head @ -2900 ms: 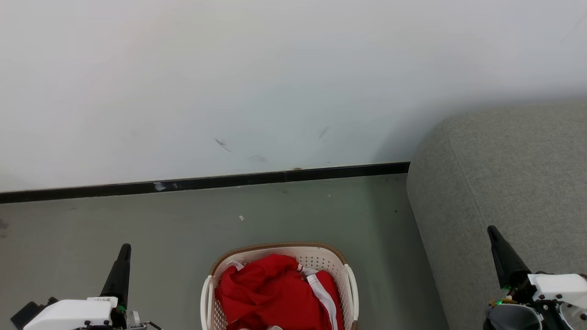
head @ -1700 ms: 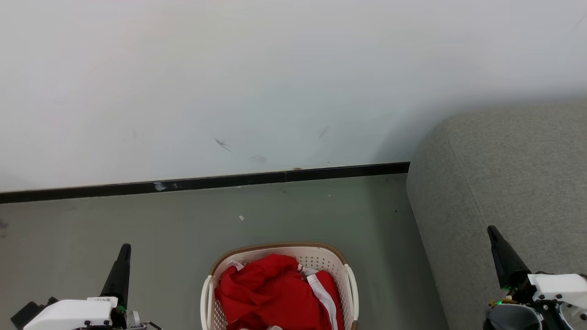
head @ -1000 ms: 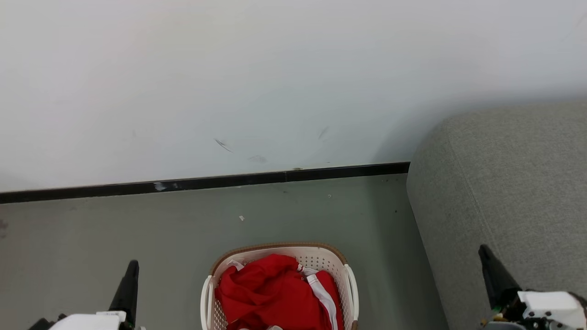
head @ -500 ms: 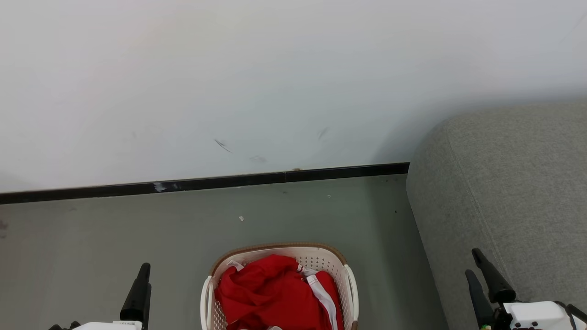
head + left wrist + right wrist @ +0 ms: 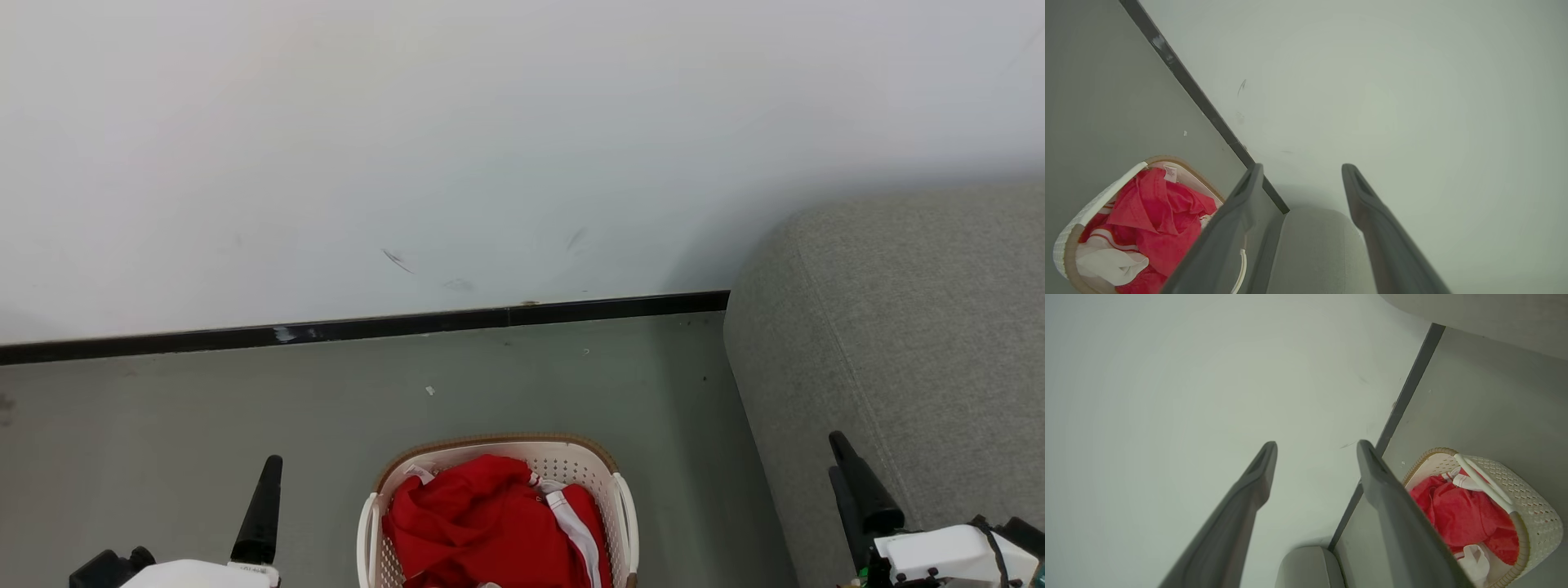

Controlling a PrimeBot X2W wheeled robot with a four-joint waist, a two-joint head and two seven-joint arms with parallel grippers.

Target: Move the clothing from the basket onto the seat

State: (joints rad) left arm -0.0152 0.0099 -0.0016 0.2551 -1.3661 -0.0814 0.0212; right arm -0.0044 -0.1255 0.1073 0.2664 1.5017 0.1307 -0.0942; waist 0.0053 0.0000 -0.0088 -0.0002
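As they flank the basket [image 5: 498,441], left gripper [image 5: 1302,167] and right gripper [image 5: 1317,444] stand parted.

basket [image 5: 498,441] cut by head view's bottom edge, near end out of frame; its floor hidden under the clothing [image 5: 482,523], whose lower part is cropped too; seat [image 5: 914,327] runs off right and bottom edges; left gripper [image 5: 273,465] edge-on there, gap not readable, body mostly below frame; right gripper [image 5: 834,453] body clipped at the bottom; left wrist view: own finger [image 5: 1224,228] covers one end of the basket; white tag [image 5: 1169,173] on the red cloth, print too small to read; right wrist view: that arm's finger hides part of the basket's wall; floor speck [image 5: 429,390] too small to identify
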